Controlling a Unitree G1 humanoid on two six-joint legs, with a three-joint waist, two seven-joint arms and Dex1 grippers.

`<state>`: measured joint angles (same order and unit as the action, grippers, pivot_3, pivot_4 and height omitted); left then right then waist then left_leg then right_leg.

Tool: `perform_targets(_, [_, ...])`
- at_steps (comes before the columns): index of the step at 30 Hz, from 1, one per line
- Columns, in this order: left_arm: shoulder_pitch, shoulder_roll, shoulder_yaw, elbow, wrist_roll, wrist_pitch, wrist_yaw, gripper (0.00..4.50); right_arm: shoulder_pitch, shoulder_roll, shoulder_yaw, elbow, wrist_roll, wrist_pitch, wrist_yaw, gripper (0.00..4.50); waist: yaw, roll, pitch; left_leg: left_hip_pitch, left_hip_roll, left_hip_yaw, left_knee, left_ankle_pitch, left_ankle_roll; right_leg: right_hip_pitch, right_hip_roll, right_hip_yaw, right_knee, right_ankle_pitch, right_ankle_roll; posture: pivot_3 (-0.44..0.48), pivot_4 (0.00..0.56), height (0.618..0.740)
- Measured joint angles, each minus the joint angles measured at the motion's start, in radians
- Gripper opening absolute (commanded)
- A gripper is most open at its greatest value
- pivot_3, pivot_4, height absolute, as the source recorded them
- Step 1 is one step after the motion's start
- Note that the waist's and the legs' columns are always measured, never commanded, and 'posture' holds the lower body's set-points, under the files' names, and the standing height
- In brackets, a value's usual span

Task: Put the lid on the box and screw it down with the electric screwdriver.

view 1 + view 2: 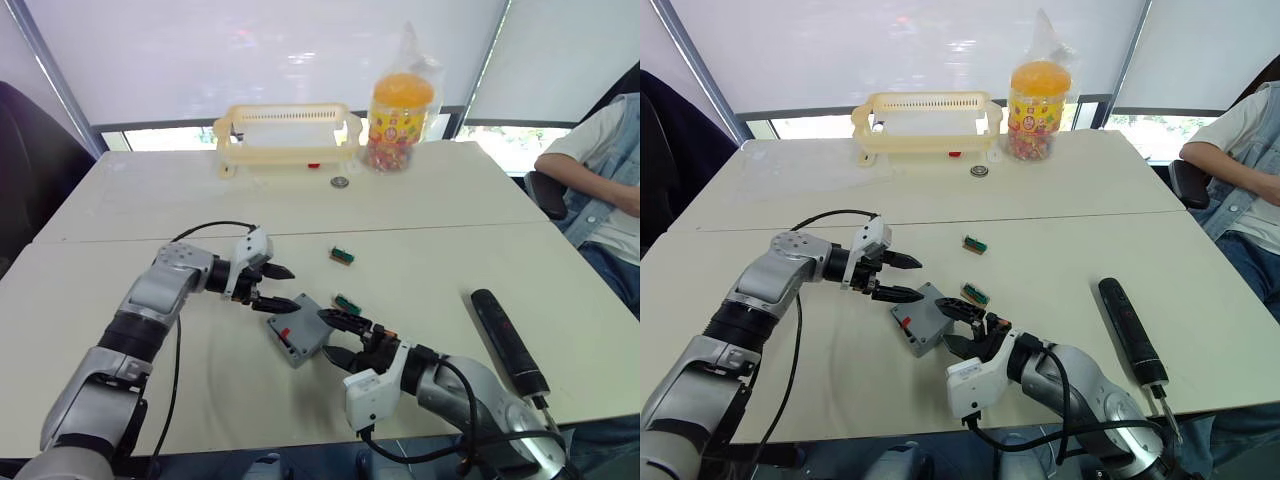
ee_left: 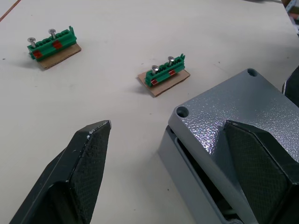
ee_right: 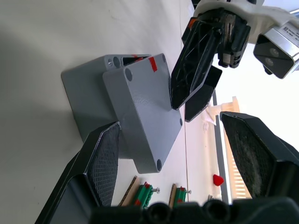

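Both grippers, left point(image 1: 282, 288) and right point(image 1: 335, 338), are hanging open and empty beside the box point(image 3: 88, 100), its lid point(image 3: 142, 112) sitting askew, likely for straightening.

Both head views look forward and down across the counter point(image 1: 420, 200) toward its far edge. Each wrist camera sits low and close, sharing the box point(image 3: 88, 100) and lid point(image 2: 243, 105).

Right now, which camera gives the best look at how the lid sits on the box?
The right wrist view: the lid lies skewed on the box, one box corner uncovered. The left wrist view shows one lid edge close up; the eye views show it small between both hands.
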<state>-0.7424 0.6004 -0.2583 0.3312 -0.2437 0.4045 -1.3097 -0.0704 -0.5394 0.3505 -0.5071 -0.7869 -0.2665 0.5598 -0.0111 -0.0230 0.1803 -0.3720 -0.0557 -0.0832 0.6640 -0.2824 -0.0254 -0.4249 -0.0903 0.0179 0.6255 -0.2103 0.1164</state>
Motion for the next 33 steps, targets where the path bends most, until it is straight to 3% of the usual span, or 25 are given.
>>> perform_targets(7, [0.001,0.0,0.004,-0.004,-0.001,0.013,0.0,3.95,0.108,-0.001,-0.127,-0.035,0.181,-0.009,-0.038,3.68,0.0,0.0,0.0,0.0,0.0,0.0,0.0,0.0,0.0,0.0,0.0,0.0,0.0,0.0,0.0,0.0,0.15,0.74])
perform_targets(10, [0.003,0.001,0.006,-0.011,0.0,0.024,0.0,3.95,0.14,-0.001,-0.177,-0.041,0.251,-0.026,-0.063,2.8,-0.001,0.0,0.0,0.0,0.0,0.0,0.0,0.0,0.0,0.0,0.0,0.0,0.0,0.0,0.0,0.0,0.15,0.74])
perform_targets(15, [0.007,0.001,0.007,-0.02,0.0,0.028,0.001,3.95,0.19,0.035,-0.166,-0.098,0.511,0.079,0.006,0.26,-0.001,0.0,0.0,0.0,0.001,-0.002,0.0,0.0,0.001,0.0,0.0,0.0,-0.001,0.0,-0.001,0.0,0.15,0.74])
perform_targets(16, [0.007,0.001,0.007,-0.021,0.0,0.028,0.001,3.95,0.196,0.043,-0.155,-0.113,0.569,0.128,0.031,0.04,-0.001,0.0,0.0,0.0,0.001,-0.002,0.0,0.0,0.001,0.0,0.0,0.001,-0.001,-0.001,-0.001,0.0,0.15,0.74])
perform_targets(24, [0.014,0.002,0.007,-0.038,-0.001,0.042,0.001,3.95,0.159,0.05,-0.123,-0.203,0.875,0.599,0.13,0.04,-0.001,0.0,0.0,0.0,0.002,-0.003,0.0,-0.001,0.001,0.0,0.0,0.0,-0.002,-0.002,-0.003,0.0,0.15,0.74])
perform_targets(33, [0.014,0.005,0.009,-0.045,-0.001,0.049,0.001,3.95,0.088,0.018,-0.063,-0.181,0.892,0.759,0.148,0.04,-0.001,0.0,0.0,-0.001,0.002,-0.003,0.0,-0.001,0.001,0.0,0.0,0.0,-0.005,0.0,0.0,0.0,0.15,0.74])
